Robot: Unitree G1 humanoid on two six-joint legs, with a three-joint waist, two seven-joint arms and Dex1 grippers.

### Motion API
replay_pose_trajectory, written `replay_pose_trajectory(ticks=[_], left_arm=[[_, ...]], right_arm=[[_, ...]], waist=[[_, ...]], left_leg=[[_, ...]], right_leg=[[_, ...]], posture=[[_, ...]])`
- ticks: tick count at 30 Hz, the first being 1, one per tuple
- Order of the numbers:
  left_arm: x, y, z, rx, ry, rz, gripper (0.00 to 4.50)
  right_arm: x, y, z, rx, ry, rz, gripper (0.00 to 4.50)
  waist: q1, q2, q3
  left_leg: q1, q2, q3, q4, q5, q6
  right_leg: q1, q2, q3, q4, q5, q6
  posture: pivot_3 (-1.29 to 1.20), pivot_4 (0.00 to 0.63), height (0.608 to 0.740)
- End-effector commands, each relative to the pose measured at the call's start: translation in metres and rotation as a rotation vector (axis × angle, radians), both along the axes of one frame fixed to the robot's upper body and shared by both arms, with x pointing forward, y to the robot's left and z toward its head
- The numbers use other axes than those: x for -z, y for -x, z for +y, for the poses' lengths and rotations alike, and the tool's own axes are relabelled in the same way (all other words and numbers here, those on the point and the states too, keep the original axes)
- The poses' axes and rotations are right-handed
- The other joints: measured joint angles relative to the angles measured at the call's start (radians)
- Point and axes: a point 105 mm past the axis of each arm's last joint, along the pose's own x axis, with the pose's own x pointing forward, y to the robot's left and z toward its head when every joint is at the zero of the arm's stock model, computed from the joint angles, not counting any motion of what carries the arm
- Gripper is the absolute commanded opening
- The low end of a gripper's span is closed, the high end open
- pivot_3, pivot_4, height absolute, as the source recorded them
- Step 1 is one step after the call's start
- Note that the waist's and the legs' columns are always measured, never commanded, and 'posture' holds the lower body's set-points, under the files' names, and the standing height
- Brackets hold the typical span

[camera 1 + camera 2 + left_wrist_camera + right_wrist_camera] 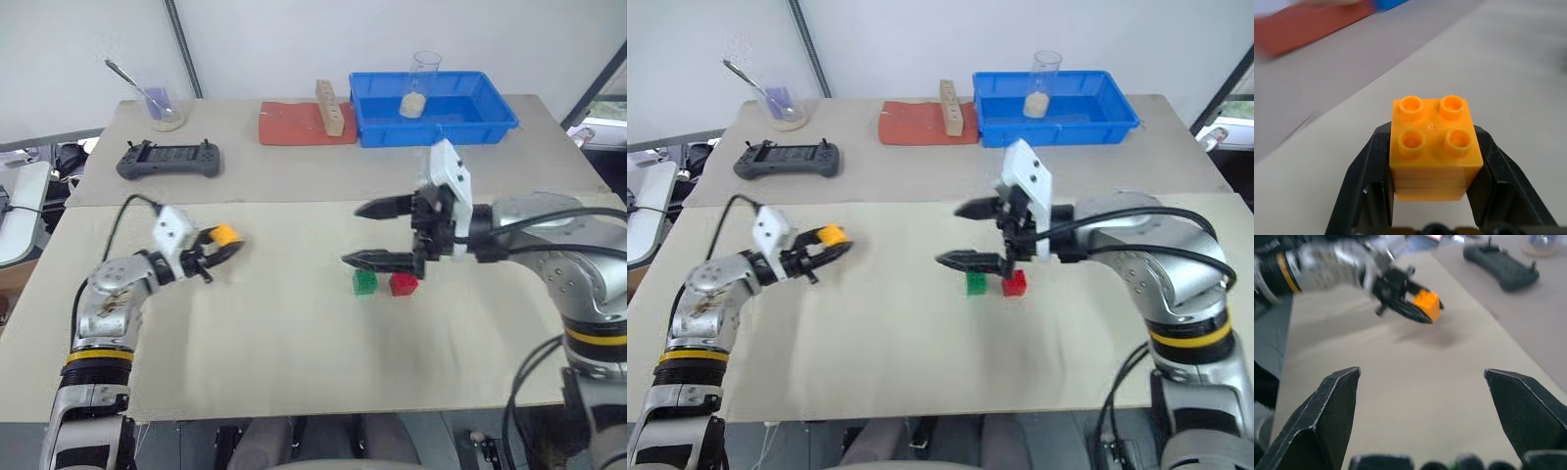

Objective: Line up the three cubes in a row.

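Orange-yellow cube (1436, 147) gripped studs-up in the left claw (217, 245), clear of the surface (294, 362).
Green cube (364, 282) and red cube (403, 284) sit side by side, not quite touching, on the surface, their row running nine-to-three. From the held cube they lie toward three o'clock, well apart; the free end beside green is nearer the left arm. Right claw (384, 233) hangs spread wide and empty just above the pair, at their twelve o'clock.
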Motion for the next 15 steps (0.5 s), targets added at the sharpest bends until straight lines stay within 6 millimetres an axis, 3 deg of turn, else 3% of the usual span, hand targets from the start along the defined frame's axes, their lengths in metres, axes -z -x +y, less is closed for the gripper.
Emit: replay_pose_trajectory(ticks=[1, 5, 8, 15], left_arm=[[0.0, 0.026, -0.042, 0.248, -0.061, 0.002, 1.41], [0.019, 0.03, -0.06, 0.361, -0.114, 0.024, 1.41], [0.035, 0.022, -0.064, 0.383, -0.147, 0.03, 1.41], [0.044, 0.003, -0.08, 0.383, -0.14, 0.022, 1.41]], right_arm=[[-0.002, 0.012, -0.007, -0.048, 0.038, -0.07, 4.5], [0.004, 0.013, -0.012, -0.035, 0.05, -0.064, 4.5], [0.005, 0.012, -0.014, -0.017, 0.048, -0.063, 4.5], [0.006, 0.013, -0.018, 0.013, 0.052, -0.059, 4.5]], waist=[[-0.003, 0.0, 0.0], [-0.015, 0.0, 0.0], [-0.012, 0.0, 0.0], [0.008, 0.0, 0.0]], left_leg=[[0.0, 0.001, 0.0, 0.0, 0.0, 0.0], [0.0, 0.005, 0.003, 0.0, 0.003, 0.003], [0.001, 0.007, 0.003, 0.0, 0.003, 0.003], [0.0, 0.004, 0.003, 0.001, 0.003, 0.004]], right_leg=[[0.0, 0.0, 0.0, 0.0, 0.0, 0.0], [-0.001, 0.001, 0.0, 0.001, 0.001, -0.002], [-0.001, 0.002, -0.001, 0.002, 0.0, -0.003], [0.0, 0.001, -0.002, 0.0, 0.001, -0.002]], posture=[[0.0, 0.15, 0.74], [0.0, 0.15, 0.74], [0.0, 0.15, 0.74], [0.0, 0.15, 0.74]])
